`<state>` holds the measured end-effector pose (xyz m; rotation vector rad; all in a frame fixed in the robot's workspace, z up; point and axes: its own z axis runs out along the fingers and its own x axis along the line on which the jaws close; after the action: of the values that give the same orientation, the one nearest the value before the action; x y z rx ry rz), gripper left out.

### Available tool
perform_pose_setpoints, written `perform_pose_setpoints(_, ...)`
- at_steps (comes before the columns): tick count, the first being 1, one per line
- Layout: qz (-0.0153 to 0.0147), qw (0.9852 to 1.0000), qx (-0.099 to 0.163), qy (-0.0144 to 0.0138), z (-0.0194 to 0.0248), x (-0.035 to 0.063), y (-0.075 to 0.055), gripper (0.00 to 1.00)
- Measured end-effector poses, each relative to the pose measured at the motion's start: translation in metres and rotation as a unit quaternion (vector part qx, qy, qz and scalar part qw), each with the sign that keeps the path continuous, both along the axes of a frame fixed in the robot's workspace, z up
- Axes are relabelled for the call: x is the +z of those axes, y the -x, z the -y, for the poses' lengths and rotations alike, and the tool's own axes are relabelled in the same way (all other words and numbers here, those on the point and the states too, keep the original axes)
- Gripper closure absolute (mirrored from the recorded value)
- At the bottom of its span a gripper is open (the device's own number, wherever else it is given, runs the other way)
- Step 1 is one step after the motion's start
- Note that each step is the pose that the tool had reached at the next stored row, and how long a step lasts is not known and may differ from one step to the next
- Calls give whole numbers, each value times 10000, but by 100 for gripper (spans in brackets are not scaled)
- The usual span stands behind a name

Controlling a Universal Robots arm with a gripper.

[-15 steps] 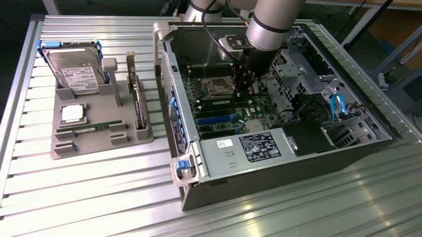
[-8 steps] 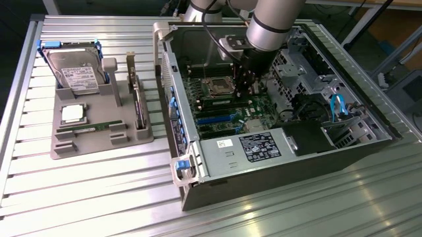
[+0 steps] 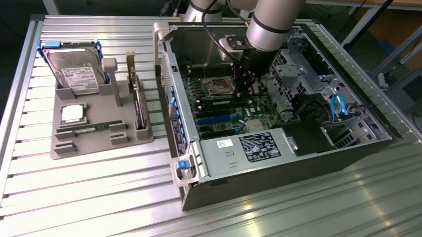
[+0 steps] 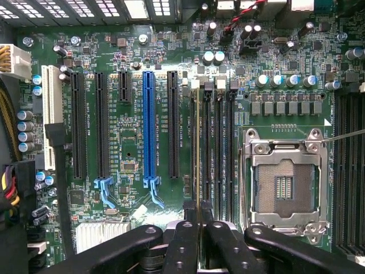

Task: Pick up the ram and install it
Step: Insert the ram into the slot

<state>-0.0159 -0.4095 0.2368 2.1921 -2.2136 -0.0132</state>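
In the wrist view my gripper (image 4: 198,228) is shut on the ram (image 4: 198,148), a thin stick seen edge-on that runs away from the fingers (image 4: 183,242). It lines up with the memory slot beside the empty black memory slots (image 4: 217,148), close to the CPU socket (image 4: 283,185). Whether it is seated in the slot I cannot tell. In the exterior view the gripper (image 3: 248,84) reaches down inside the open computer case (image 3: 197,148), over the motherboard (image 3: 224,116). The other ram stick (image 3: 99,127) lies on the grey tray (image 3: 99,145) at the exterior view's left.
The tray also carries a hard drive (image 3: 76,71), a square silver processor (image 3: 72,113) and an upright green card with bracket (image 3: 136,98). Inside the case are the power supply (image 3: 260,145), blue drive cables (image 3: 337,106) and a blue expansion slot (image 4: 149,125). The case walls stand close around the arm.
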Motion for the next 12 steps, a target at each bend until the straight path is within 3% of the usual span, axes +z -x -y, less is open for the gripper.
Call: perform_pose_setpoints(12,0,10000,0,0,0,-23,0,88)
